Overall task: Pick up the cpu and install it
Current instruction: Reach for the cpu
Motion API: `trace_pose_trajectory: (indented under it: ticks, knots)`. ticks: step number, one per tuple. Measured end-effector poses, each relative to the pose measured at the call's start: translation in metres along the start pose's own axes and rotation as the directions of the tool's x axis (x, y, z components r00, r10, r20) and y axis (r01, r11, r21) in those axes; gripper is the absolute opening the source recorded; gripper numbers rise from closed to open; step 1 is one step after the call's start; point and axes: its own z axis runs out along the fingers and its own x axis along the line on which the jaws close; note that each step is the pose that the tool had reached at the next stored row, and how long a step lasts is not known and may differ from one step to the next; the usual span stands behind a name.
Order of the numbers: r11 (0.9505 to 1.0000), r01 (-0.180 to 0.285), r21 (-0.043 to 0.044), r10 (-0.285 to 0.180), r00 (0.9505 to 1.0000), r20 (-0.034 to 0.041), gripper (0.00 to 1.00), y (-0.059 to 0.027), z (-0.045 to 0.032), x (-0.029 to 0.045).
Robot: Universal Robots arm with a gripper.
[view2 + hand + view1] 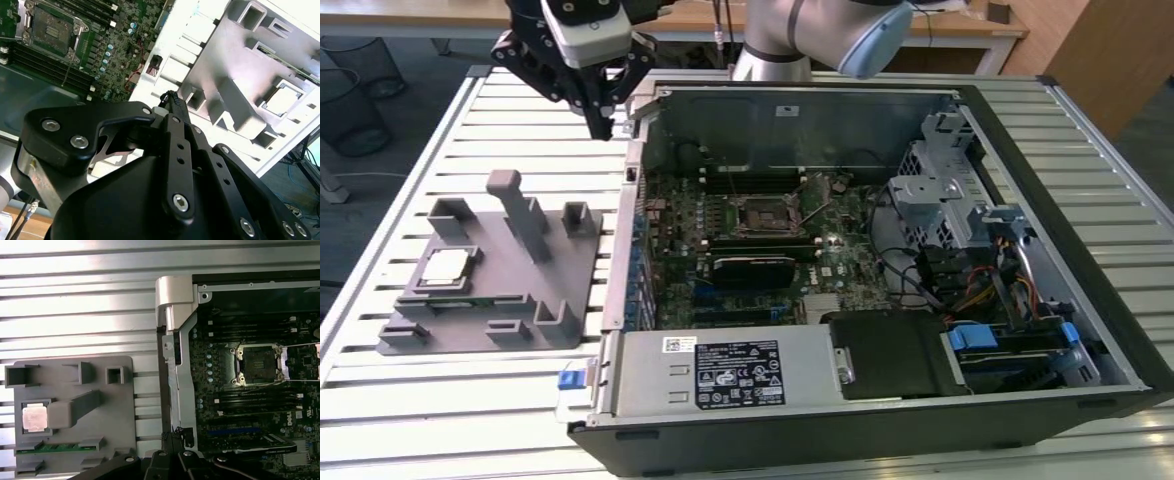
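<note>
The cpu (447, 268), a small square chip with a silvery top, lies in a pocket of the grey holder block (520, 300) on the exterior view's left. Both wrist views show the cpu (35, 417) (283, 99) lying flat in that pocket. My gripper (602, 128) hangs above the table's far side, between the holder and the open computer case's (1067, 250) corner, well away from the chip. Its black fingers (170, 96) meet at the tip, shut with nothing between them. The dark empty socket (766, 214) sits mid-motherboard inside the case, and the socket (257, 365) also appears in the first wrist view.
The holder block has tall upright posts (520, 215) and holds a green memory stick (60, 447) near the chip. The case's metal wall (175, 340) stands between holder and motherboard. Cables and drive cages (961, 220) crowd the case's right side. The table (480, 400) is slatted metal.
</note>
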Motion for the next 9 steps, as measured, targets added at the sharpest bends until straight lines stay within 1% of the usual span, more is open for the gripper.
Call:
trace_pose_trajectory:
  ticks: [9]
  knots:
    - [1.0000, 0.000, 0.0000, 0.000, 1.0000, 0.0000, 0.11, -0.0007, 0.0004, 0.0080]
